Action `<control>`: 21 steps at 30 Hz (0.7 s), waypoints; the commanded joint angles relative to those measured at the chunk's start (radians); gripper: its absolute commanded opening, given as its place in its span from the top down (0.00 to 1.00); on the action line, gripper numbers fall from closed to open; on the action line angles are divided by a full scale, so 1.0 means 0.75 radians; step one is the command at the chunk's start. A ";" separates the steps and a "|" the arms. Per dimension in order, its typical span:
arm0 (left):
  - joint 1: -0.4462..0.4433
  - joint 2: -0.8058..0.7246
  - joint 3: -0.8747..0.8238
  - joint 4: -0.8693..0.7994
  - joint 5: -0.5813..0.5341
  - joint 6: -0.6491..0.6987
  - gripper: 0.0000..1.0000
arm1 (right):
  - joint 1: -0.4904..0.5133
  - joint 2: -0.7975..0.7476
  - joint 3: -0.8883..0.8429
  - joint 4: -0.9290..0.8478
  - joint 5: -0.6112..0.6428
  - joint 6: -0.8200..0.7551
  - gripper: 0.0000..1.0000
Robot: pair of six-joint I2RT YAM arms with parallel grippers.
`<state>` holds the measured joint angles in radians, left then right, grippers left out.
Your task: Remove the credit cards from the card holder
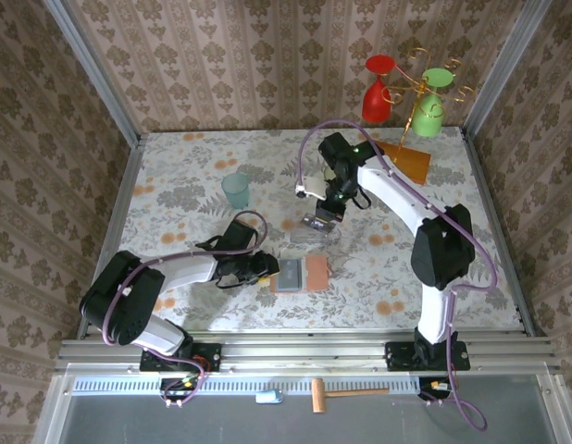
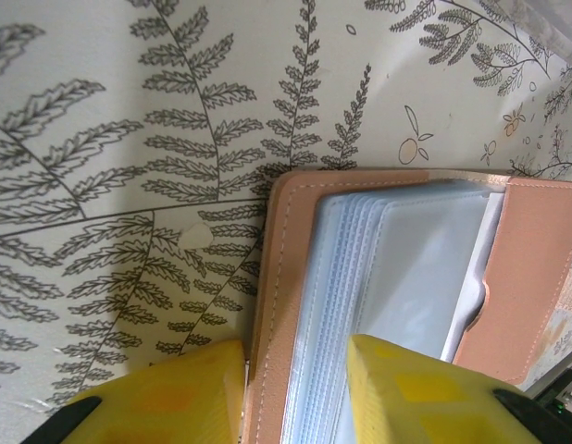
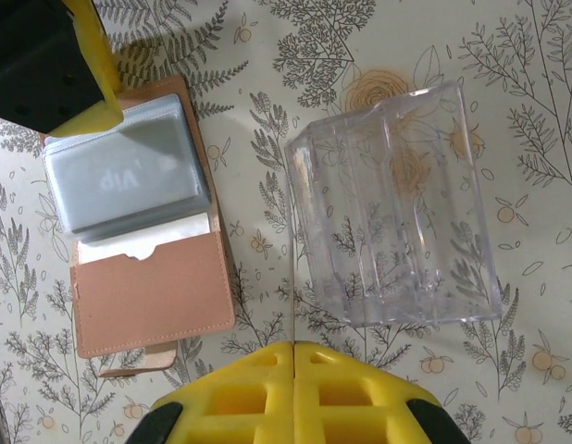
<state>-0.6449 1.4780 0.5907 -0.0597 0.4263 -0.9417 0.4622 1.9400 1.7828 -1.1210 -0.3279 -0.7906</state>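
Observation:
The salmon-pink card holder lies open on the flowered table, front centre. Its grey-blue sleeves are on the left half and a pink pocket on the right. My left gripper is partly open around the holder's left edge. In the left wrist view, its gripper has the pink border and stacked sleeves between the yellow fingers. One credit card is out of the holder; faint "VIP" lettering shows through the top sleeve. My right gripper hangs shut on that card above the table, also visible from its wrist as the right gripper.
A clear plastic tray sits just behind the holder, below the right gripper. A teal cup stands at mid-left. At the back right, an orange base carries a wire stand with a red glass and a green one.

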 commanded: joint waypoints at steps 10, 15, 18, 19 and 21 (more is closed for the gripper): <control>0.099 -0.151 -0.006 -0.114 -0.042 0.014 0.65 | 0.016 0.285 0.392 -0.298 0.030 -0.115 1.00; 0.129 -0.191 -0.019 -0.139 -0.039 0.015 0.65 | 0.020 0.392 0.538 -0.370 0.066 -0.154 1.00; 0.143 -0.204 -0.021 -0.159 -0.037 0.022 0.65 | 0.020 0.441 0.597 -0.405 0.111 -0.186 1.00; 0.146 -0.209 -0.021 -0.164 -0.037 0.024 0.65 | 0.018 0.455 0.608 -0.414 0.124 -0.197 1.00; 0.152 -0.219 -0.023 -0.182 -0.039 0.027 0.65 | 0.018 0.495 0.664 -0.452 0.131 -0.217 1.00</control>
<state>-0.5415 1.3392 0.5884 -0.1490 0.4034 -0.9409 0.4702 2.2707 2.2204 -1.3674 -0.2699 -0.9070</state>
